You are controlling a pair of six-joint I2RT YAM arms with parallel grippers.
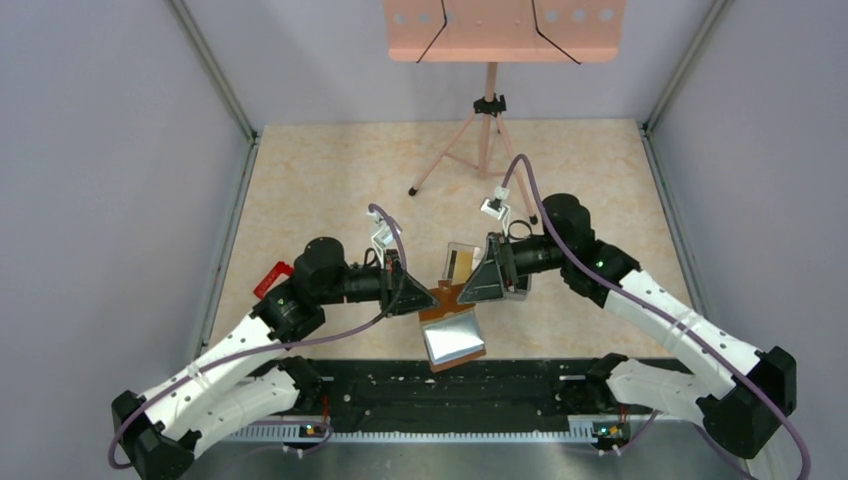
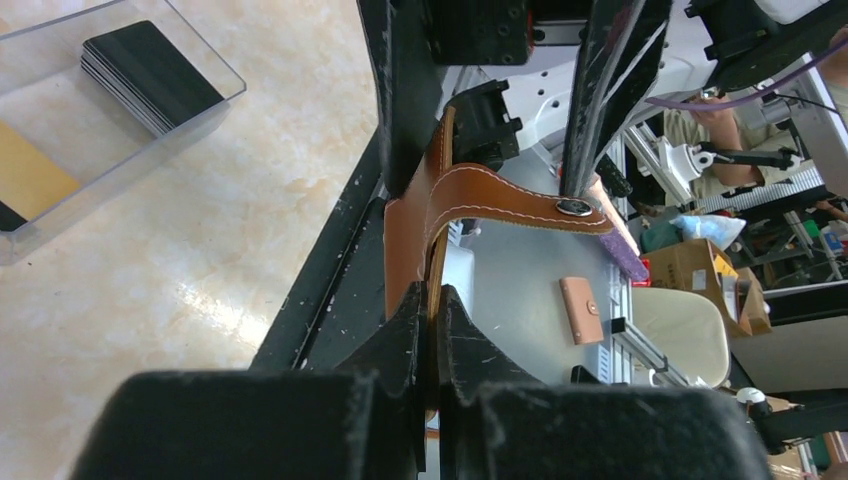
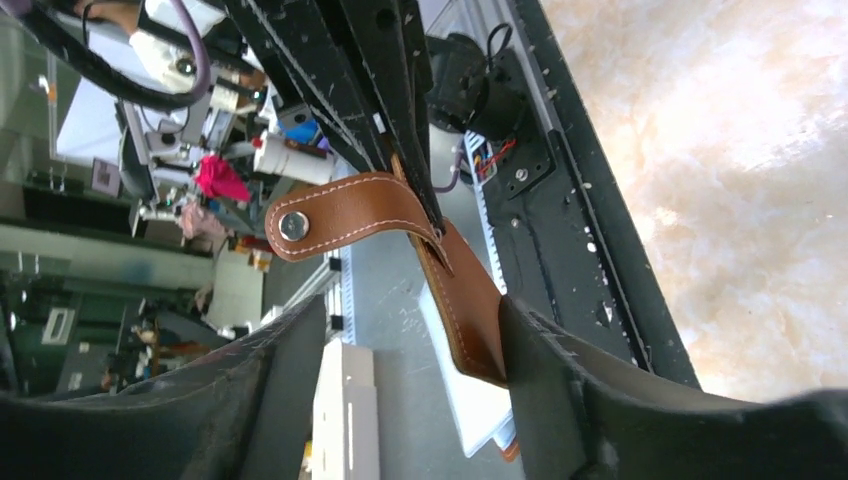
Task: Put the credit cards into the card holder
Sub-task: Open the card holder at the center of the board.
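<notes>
The brown leather card holder [image 1: 452, 322] lies open between the arms, its pale inside [image 1: 455, 340] facing up. My left gripper [image 1: 425, 298] is shut on its brown cover [image 2: 410, 235]; the fingertips [image 2: 405, 320] pinch the leather edge, and the snap tab [image 2: 520, 203] curls off to the right. My right gripper [image 1: 472, 288] is open beside the card holder [image 3: 468, 305], whose edge rests against one finger [image 3: 540, 345]; the snap tab [image 3: 335, 215] hangs free. The credit cards sit in a clear tray [image 2: 215, 95]: a black stack [image 2: 150, 75] and a yellow one [image 2: 30, 175].
The clear tray [image 1: 460, 248] stands just behind the card holder, between both wrists. A pink tripod stand [image 1: 487, 130] with a board is at the back. A red object [image 1: 272, 277] lies by the left arm. A black mat [image 1: 520, 385] runs along the near edge. Grey walls enclose the sides.
</notes>
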